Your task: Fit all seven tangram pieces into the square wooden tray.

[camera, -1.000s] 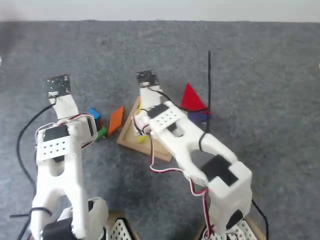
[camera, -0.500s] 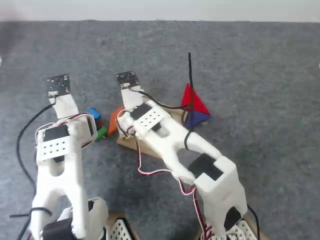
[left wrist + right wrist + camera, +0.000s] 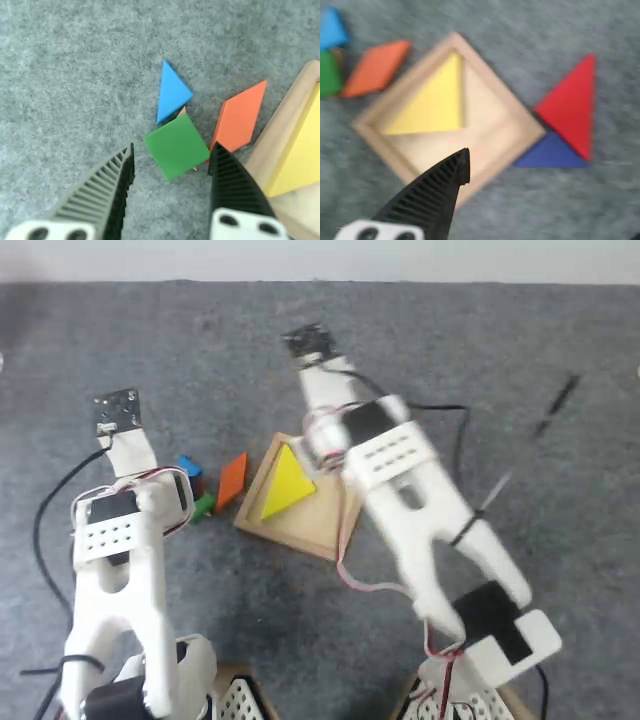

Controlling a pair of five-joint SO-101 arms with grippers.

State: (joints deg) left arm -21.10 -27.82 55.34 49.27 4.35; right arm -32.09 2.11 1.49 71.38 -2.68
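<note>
1. At the far left, our left gripper [image 3: 172,150] stands open, its jaws spread wide, and the green square [image 3: 176,146] shows between them on the grey carpet [image 3: 520,370].
2. The blue triangle [image 3: 172,95] lies just beyond the green square, one corner right against it.
3. Next we see the orange parallelogram [image 3: 239,117], flat on the carpet between the green square and the square wooden tray [image 3: 280,130], just beside the tray's outer rim.
4. The tray sits turned like a diamond. The yellow triangle [image 3: 435,102] lies flat inside it, filling about a quarter of it, on the side nearer the orange piece. The rest is bare wood.
5. Our right gripper [image 3: 451,177] hangs above the tray's right side. It is open.
6. Rightmost, the red triangle [image 3: 570,107] and the dark blue triangle [image 3: 550,152] lie outside the tray, touching along one edge, with the dark blue one against the rim.
</note>
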